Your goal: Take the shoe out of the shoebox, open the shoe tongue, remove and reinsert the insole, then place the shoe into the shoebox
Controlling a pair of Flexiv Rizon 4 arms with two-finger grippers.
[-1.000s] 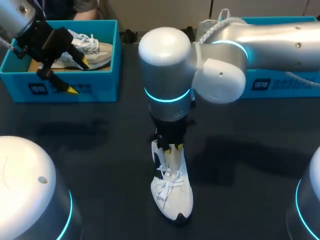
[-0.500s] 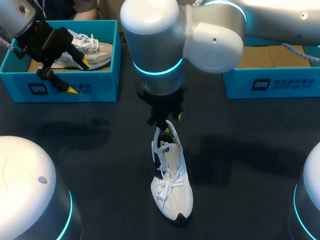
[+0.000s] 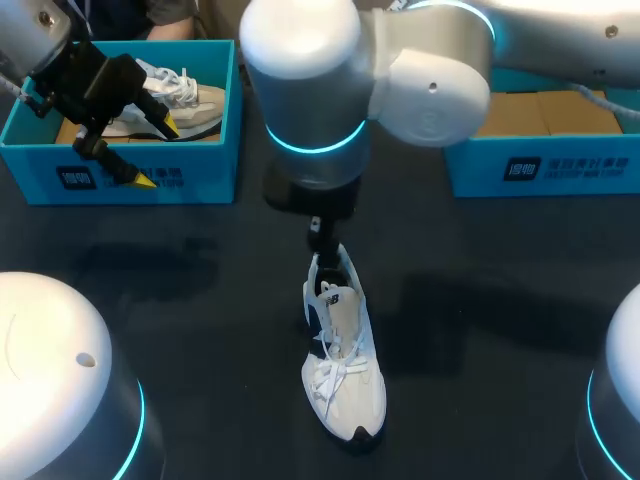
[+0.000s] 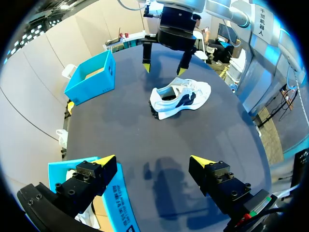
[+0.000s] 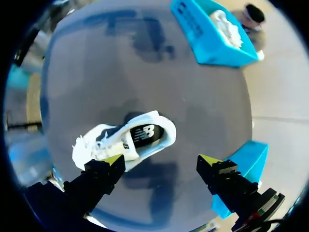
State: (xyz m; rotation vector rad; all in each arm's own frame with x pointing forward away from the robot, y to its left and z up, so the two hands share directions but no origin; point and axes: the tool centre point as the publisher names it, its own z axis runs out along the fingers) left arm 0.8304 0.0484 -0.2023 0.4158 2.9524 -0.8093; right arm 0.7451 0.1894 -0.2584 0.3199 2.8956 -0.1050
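Shoe (image 3: 343,365) stands upright on the dark table (image 3: 200,280), toe toward the near edge. Its heel is right under the right pincer (image 5: 161,159), which hangs over it with fingers spread and nothing between them. From where I stand, the insole (image 5: 145,133) looks to be lying inside. My worry is that nothing pins the shoe down. The left pincer (image 3: 157,152), also spread and empty, hovers well away over the far-left shoebox (image 3: 215,165), which holds a second shoe (image 3: 185,95). If the right fingers come down off-centre, they could catch the heel collar and tip or shove the shoe. A snug insole might drag the whole shoe up with it. The far-right shoebox (image 3: 560,165) stands well apart.
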